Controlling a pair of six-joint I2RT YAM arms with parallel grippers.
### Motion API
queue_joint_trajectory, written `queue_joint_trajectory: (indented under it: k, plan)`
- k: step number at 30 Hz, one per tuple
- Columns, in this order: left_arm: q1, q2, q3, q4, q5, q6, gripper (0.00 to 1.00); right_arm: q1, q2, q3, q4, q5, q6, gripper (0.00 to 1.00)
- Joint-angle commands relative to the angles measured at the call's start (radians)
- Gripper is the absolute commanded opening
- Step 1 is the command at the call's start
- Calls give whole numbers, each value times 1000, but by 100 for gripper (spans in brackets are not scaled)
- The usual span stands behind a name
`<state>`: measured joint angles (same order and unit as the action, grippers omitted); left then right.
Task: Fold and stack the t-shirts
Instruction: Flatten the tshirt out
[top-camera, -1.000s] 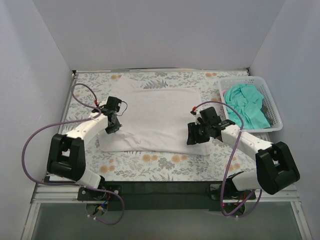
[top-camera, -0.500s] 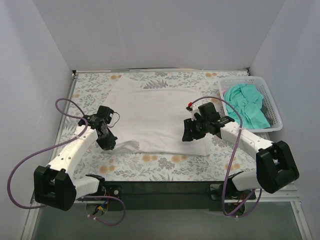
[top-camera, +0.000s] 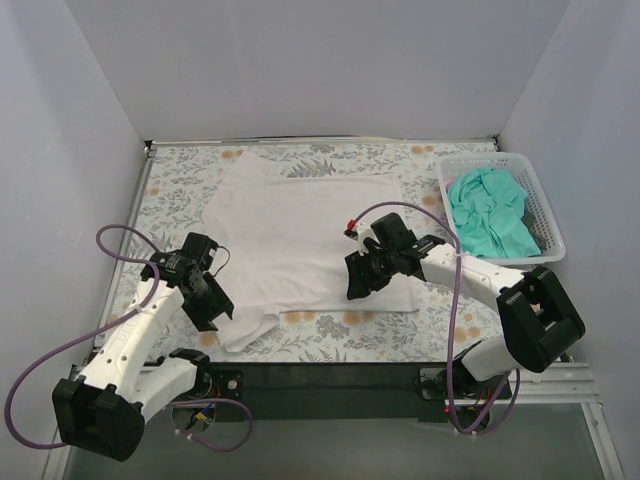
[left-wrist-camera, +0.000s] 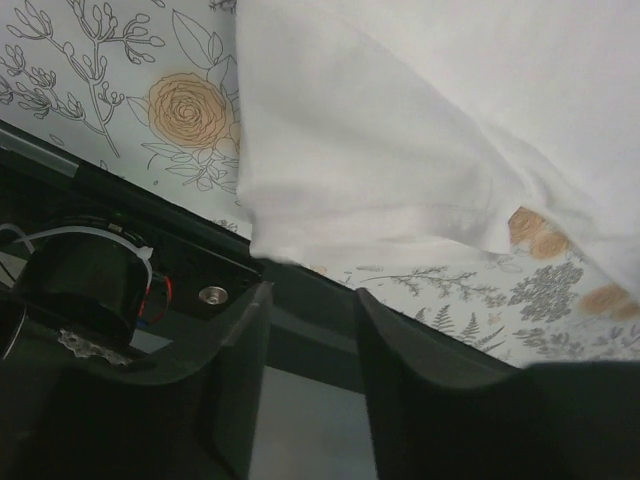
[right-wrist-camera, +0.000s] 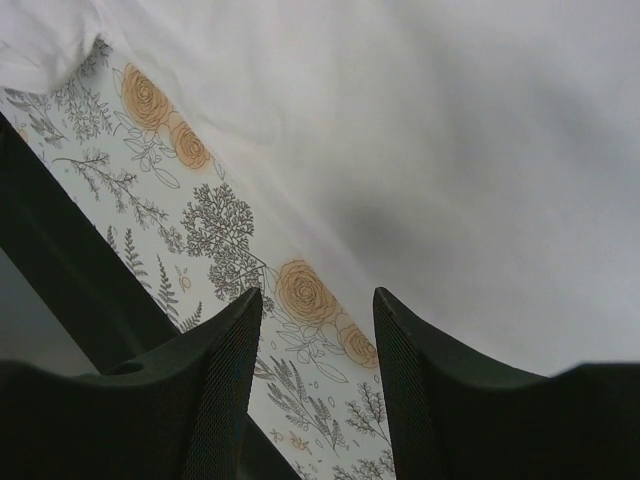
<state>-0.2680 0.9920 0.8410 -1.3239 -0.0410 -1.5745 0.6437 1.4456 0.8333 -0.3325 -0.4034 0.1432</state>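
We are looking at the white t-shirt (top-camera: 310, 230) lying spread out to the left of the basket (top-camera: 485, 159), soft and matte, mostly smooth with a few shallow ripples. Its outline is running roughly square. The corner farthest from the basket, on the near side, is bunching into a loose, puckered flap. The teal-green t-shirt (top-camera: 490, 215) is sitting crumpled inside the basket, a heap of deep folds filling the white plastic lattice.

Both shirts are resting above a floral tablecloth (top-camera: 175, 190), pale with grey ferns and orange roses.

The left gripper (top-camera: 215, 310) is hovering far left of the basket, right at that bunched flap. In the left wrist view its smooth dark fingers (left-wrist-camera: 240, 380) are standing apart. The cloth's hem is ending just past the tips, and the black table edge (top-camera: 330, 375) and the grey floor beyond it are showing in the gap between them.

The right gripper (top-camera: 357, 285) is hanging closer to the basket, over the white shirt's near edge. Its wrist view is showing finely meshed finger pads (right-wrist-camera: 225, 400) spread wide, with bare cloth and printed roses between them. So we are calling both sets of jaws released, gripping nothing.
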Motion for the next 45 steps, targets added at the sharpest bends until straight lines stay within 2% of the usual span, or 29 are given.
queue_joint_trajectory:
  k: [1, 2, 4, 6, 11, 14, 18, 22, 26, 36, 45]
  plan:
    - [-2, -53, -45, -70, 87, -2, 45, 43, 25, 62, 38, -25, -47, 47]
    - [-2, -65, -37, -70, 78, -8, 48, 53, 32, 78, 38, -25, -53, 47]
    - [-4, -94, -16, -70, 63, -27, 63, 83, 51, 98, 41, -23, -57, 47]
    - [-2, -95, 36, -69, -4, -41, 66, 109, 67, 130, 59, -29, -59, 47]
    - [-2, 16, 119, 23, -74, -22, 64, 139, 139, 193, 96, -11, -51, 47]
    - [-2, 94, 102, 194, -88, 1, 60, 160, 177, 242, 101, -11, -59, 43]
    - [3, 247, 127, 351, -178, 59, 59, 253, 245, 322, 113, -14, -94, 41]
    - [70, 396, 164, 492, -227, 149, 58, 336, 308, 403, 139, 18, -131, 40]
    - [118, 500, 170, 639, -223, 243, 57, 425, 370, 458, 184, 47, -177, 38]
    - [150, 611, 150, 739, -200, 292, 56, 527, 570, 593, 196, 101, -283, 36]
    - [156, 623, 112, 759, -197, 274, 56, 567, 590, 556, 119, 26, -318, 34]
